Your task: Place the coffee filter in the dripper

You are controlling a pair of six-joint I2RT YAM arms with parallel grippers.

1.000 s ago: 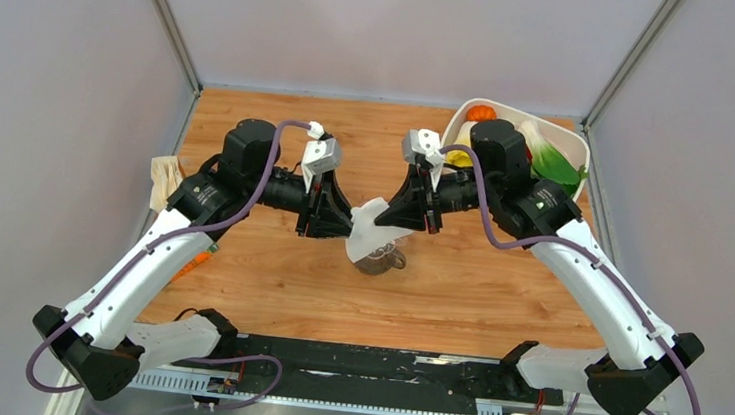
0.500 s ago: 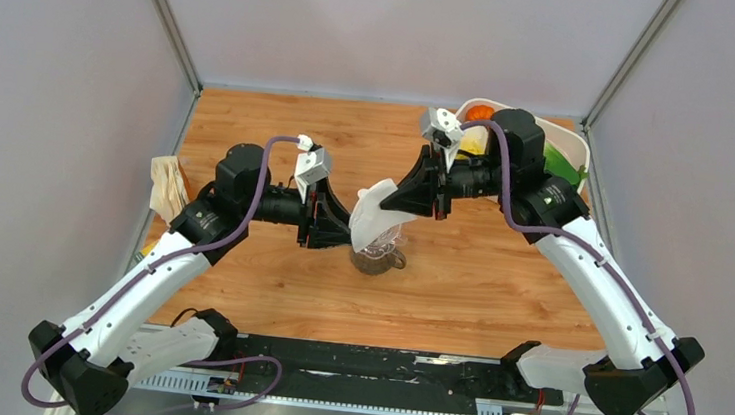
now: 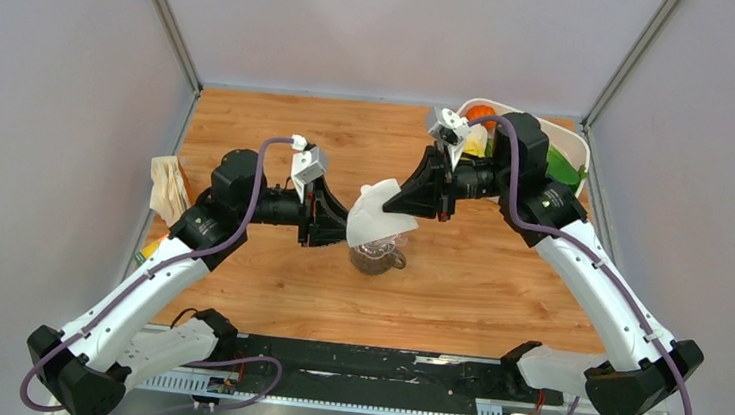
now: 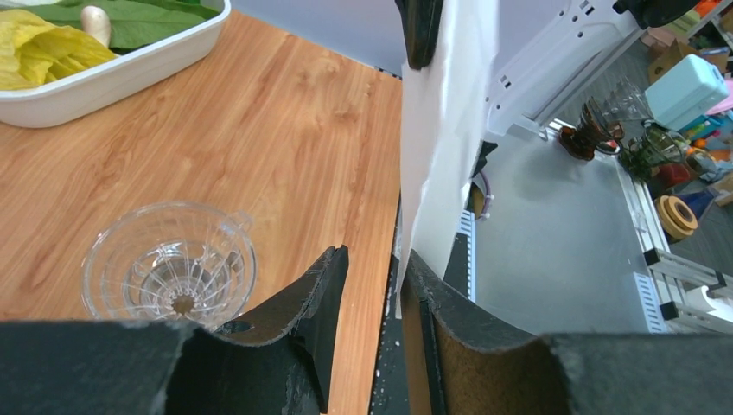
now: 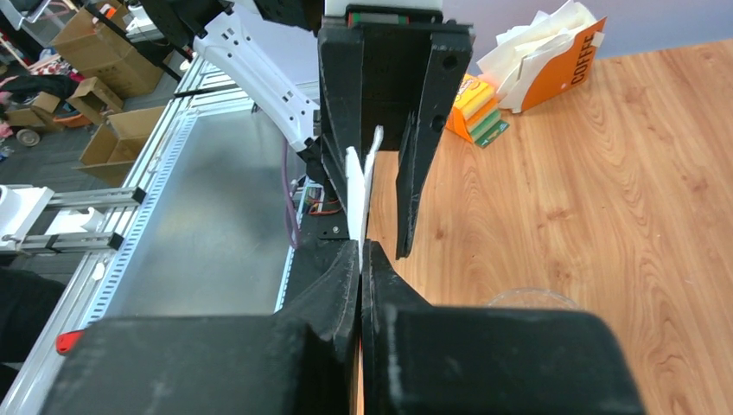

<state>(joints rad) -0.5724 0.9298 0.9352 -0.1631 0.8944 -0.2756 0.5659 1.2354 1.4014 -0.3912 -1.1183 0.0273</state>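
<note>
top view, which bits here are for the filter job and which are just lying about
For the job:
white fan-shaped paper coffee filter
clear ribbed funnel-shaped dripper

Lying about:
white plastic tray holding green leafy vegetables
orange packet marked COFFEE
yellow-and-green block

Arms angle inward, left gripper [image 3: 342,228] parted, facing the pinched-shut right gripper [image 3: 391,207].

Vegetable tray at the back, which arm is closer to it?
Right. The right arm overlaps the tray in the top view; the left arm is far off, beyond the dripper.
</note>
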